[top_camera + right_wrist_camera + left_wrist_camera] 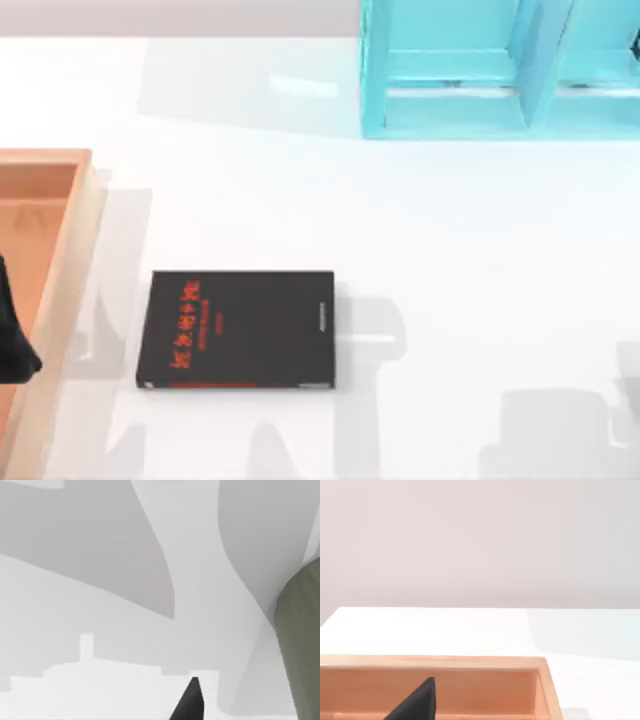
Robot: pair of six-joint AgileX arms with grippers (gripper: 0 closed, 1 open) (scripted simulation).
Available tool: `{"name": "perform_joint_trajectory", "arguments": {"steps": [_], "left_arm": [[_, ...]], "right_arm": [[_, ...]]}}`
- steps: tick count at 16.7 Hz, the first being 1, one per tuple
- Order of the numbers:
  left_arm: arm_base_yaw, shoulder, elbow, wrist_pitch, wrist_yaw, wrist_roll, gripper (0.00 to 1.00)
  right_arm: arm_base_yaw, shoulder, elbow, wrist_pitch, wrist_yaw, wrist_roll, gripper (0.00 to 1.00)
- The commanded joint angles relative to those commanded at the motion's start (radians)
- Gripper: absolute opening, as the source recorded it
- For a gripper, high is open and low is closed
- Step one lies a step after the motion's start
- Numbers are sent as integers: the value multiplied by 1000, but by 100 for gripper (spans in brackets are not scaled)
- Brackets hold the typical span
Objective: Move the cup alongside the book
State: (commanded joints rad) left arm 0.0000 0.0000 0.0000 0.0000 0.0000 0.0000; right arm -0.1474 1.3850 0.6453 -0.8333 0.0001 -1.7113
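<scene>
Olive-grey cup [300, 645] beside the right hand [190, 700], whose grip I cannot tell

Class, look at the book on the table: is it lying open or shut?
Shut. The book lies flat on the white table, black cover up, red lettering showing, no pages spread.

A white table [450, 300] spreads out under bright light, crossed by soft grey shadows. A turquoise wooden shelf [450, 70] stands at its far edge, right of the middle. A pale wooden tray [70, 250] sits at the left side. Behind is a plain, pale wall [480, 540].
</scene>
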Motion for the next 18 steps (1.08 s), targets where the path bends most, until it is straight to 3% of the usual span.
{"name": "perform_joint_trajectory", "arguments": {"steps": [4,5,14,18], "left_arm": [[0,0,0,0,0,0,100],[0,0,0,0,0,0,100],[0,0,0,0,0,0,100],[0,0,0,0,0,0,100]], "right_arm": [[0,0,0,0,0,0,2],[0,0,0,0,0,0,0],[-1,-2,3,-4,0,0,0],[-1,-40,74,-118,0,-5,0]]}}
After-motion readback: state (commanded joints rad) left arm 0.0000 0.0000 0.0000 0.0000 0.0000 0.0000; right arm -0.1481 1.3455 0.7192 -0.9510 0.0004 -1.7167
